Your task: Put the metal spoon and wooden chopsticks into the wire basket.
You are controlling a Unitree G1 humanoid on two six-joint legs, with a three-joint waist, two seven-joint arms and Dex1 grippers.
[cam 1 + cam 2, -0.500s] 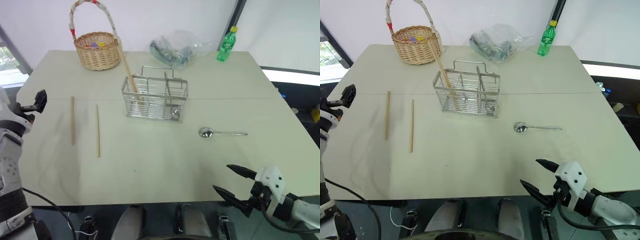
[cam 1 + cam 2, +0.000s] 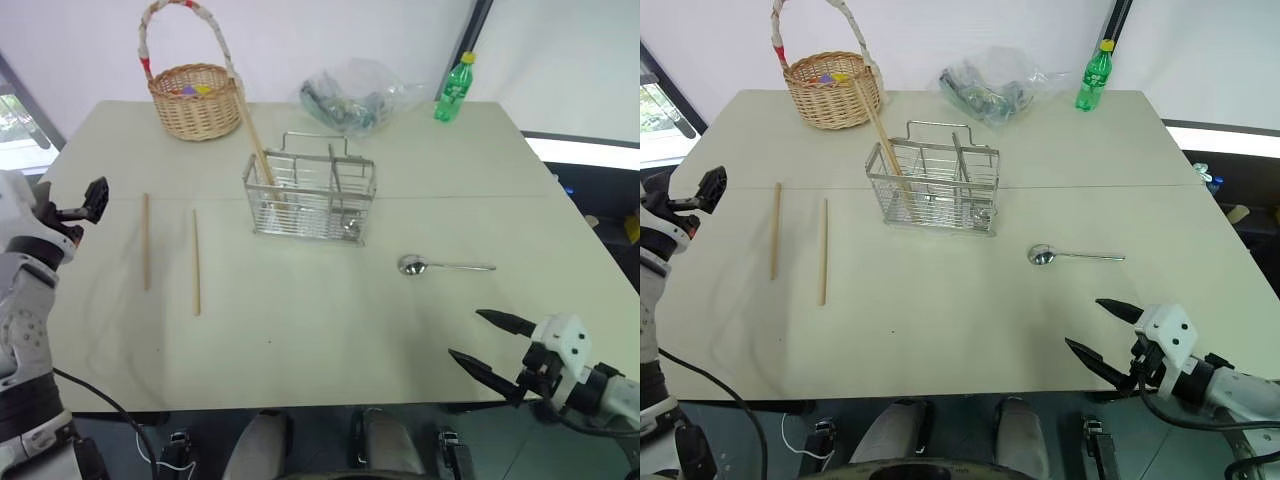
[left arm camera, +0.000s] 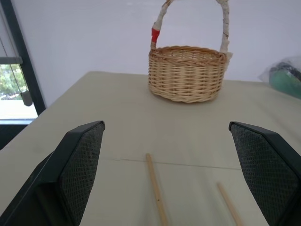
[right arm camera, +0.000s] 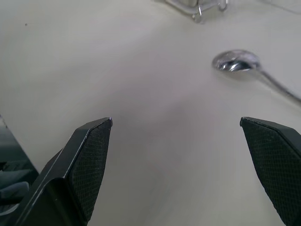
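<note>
The wire basket (image 2: 310, 200) stands mid-table, and one of the wooden chopsticks (image 2: 256, 140) leans upright in its left end. Two more chopsticks (image 2: 146, 254) (image 2: 196, 262) lie side by side on the table to its left; the left wrist view has them just ahead (image 3: 155, 188) (image 3: 228, 202). The metal spoon (image 2: 440, 266) lies right of the basket, bowl toward the basket. My left gripper (image 2: 90, 200) hovers open at the table's left edge, empty. My right gripper (image 2: 468, 335) is open and empty near the front edge, the spoon (image 4: 235, 61) ahead of it.
A round wicker basket (image 2: 195, 100) with a tall handle sits at the back left. A crumpled plastic bag (image 2: 355, 95) and a green bottle (image 2: 453, 92) stand along the far edge. Bare tabletop (image 2: 320, 310) lies between the wire basket and the front edge.
My left gripper has shifted a little right, toward the lying chopsticks. My right gripper has moved to the right along the front edge. The objects have not moved.
</note>
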